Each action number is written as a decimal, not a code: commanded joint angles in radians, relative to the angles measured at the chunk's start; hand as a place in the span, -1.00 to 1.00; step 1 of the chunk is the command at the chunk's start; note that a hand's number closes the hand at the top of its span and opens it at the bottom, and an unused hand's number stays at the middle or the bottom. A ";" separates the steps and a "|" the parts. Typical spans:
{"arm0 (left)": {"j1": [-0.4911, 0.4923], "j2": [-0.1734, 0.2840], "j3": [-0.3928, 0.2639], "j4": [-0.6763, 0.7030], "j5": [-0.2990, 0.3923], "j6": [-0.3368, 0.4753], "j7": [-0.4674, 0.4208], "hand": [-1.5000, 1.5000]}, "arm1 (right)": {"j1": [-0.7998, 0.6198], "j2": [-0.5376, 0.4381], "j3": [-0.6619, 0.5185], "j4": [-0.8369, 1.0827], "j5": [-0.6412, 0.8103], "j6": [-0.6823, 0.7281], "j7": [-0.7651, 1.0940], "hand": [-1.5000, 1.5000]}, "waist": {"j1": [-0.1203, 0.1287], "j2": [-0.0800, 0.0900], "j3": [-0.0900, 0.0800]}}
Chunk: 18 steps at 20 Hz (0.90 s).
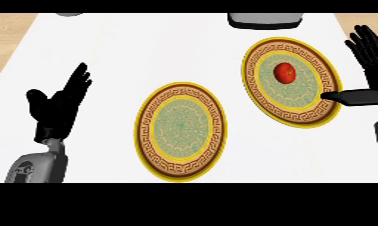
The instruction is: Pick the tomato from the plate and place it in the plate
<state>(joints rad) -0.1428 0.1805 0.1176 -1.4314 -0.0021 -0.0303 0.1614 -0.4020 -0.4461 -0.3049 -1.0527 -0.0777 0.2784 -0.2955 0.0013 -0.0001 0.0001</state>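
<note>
A red tomato [285, 72] lies on the upper middle of the right-hand patterned plate [267, 98]. A second, matching plate [181, 169] with nothing on it sits to the lower left of the first. My right hand [363, 52] is open at the view's right edge, fingers straight and pointing up, its thumb [351, 96] reaching over the right plate's rim, apart from the tomato. At the lower left my left hand [57, 104] rests open with fingers up, well clear of both plates.
The plates lie on a white counter top [148, 50]. A grey object [264, 20] stands at the back edge above the right plate, and another grey item [68, 14] peeks in at the top left. Wooden strips show at both upper corners.
</note>
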 commanded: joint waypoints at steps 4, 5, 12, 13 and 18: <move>-0.028 -0.014 0.004 0.013 -0.003 0.008 0.030 0.00 | 0.014 -0.057 -0.035 0.040 -0.006 0.038 -0.057 -1.00 | -0.002 0.000 0.000; -0.099 -0.007 0.013 0.094 -0.010 0.011 0.014 0.00 | -0.044 -0.095 -0.053 0.180 0.003 0.066 -0.100 -1.00 | 0.000 0.002 0.000; -0.038 -0.017 -0.002 0.026 -0.026 0.015 0.013 0.00 | -0.028 -0.185 -0.084 0.333 0.038 0.116 -0.250 -1.00 | 0.006 0.002 0.001; 0.011 -0.025 -0.016 -0.033 -0.015 0.000 0.031 0.00 | -0.051 -0.188 -0.078 0.356 0.049 0.106 -0.236 -1.00 | 0.008 0.002 0.001; -0.045 0.025 0.025 -0.023 0.013 -0.036 0.057 0.00 | -0.096 -0.230 -0.068 0.499 0.111 0.093 -0.332 -1.00 | 0.012 0.004 0.001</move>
<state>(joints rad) -0.1707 0.1840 0.1321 -1.4154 -0.0081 -0.0450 0.1709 -0.4637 -0.6249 -0.3620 -0.6834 0.0008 0.3584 -0.5405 0.0081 0.0022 0.0006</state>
